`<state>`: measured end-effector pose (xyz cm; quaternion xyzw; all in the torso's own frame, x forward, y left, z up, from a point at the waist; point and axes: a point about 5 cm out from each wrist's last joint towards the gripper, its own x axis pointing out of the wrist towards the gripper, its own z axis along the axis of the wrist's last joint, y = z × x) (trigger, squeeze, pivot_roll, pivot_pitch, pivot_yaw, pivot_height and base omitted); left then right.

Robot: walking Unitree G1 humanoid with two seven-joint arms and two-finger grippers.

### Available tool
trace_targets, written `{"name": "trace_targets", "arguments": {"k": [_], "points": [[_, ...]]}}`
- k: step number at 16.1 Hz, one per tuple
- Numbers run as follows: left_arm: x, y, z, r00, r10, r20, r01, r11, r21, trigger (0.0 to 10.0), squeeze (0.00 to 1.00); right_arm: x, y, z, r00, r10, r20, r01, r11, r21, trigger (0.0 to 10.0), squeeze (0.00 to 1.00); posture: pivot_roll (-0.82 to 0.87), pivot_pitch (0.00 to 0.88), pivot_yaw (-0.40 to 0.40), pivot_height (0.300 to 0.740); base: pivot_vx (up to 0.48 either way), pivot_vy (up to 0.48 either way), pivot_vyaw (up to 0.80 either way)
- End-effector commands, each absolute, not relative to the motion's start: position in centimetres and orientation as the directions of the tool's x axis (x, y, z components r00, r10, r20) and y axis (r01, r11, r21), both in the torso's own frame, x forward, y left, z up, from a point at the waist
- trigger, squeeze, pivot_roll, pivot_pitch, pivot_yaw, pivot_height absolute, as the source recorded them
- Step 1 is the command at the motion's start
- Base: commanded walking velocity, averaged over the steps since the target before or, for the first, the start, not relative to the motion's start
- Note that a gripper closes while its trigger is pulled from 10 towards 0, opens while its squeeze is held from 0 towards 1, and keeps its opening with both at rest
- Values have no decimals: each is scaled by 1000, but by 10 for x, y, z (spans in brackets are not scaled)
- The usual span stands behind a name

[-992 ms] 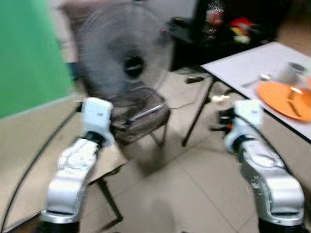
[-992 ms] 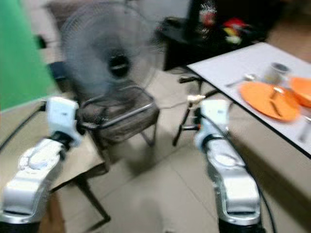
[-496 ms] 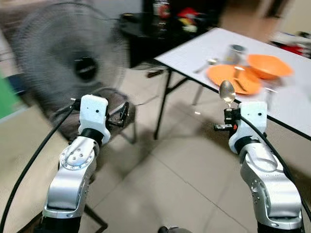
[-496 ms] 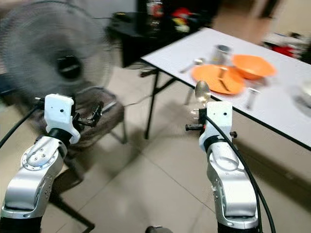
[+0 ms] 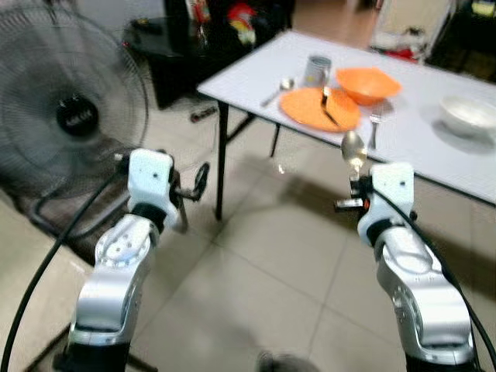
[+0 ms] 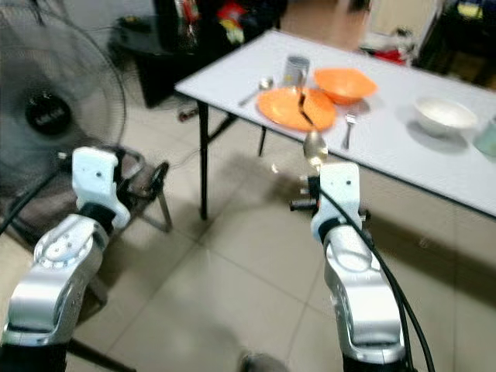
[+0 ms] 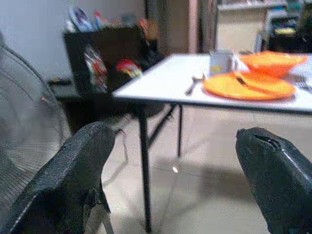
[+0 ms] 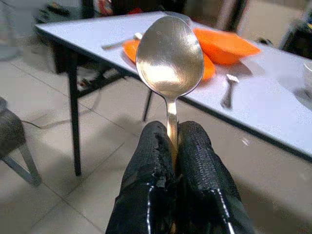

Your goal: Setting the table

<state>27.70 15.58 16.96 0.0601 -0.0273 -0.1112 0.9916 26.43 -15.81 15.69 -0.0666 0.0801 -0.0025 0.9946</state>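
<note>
The right gripper [image 8: 171, 146] holds a spoon [image 8: 169, 57] upright — jaws clamped on its handle; the left gripper [image 7: 175, 156] hangs with jaws apart.

Spoon [image 8: 169, 57]: polished metal, glossy
Right pincer [image 8: 173, 146] fingers [image 8: 152, 161]: black, matt, rough-grained
Worktop [image 5: 422, 128]: smooth, pale, faint sheen
Plate [image 5: 310, 108]: orange, perhaps plastic
Floor [image 5: 263, 263]: glossy tiles

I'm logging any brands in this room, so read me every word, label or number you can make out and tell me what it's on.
Fan: a pale label on the dark hub, too blurred to read.
Items on the black shelf: red and white packaging, print too small and blurred to read.
Spoon held in the right gripper: no marking visible on the bowl.
Nothing else legible; none can be quoted.
</note>
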Motion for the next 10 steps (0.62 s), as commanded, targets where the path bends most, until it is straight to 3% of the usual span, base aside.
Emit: {"name": "trace_targets", "arguments": {"k": [1,6,10], "points": [[275,158,166,975,-222,30,217,969,118,10000,0,266,-156,159,990,7,-140,-26,991,-134,10000,0,66,0,-22,740,0,0,0],[274,159,165,975,-221,31,217,970,106,10000,0,267,-154,160,989,31,-142,-50,989,-136,10000,0,71,0,-50,740,244,0,0],[275,159,166,971,-238,34,233,967,100,10000,0,268,-152,160,989,35,-146,-53,991,-124,10000,0,66,0,-41,740,275,0,-800]]}}
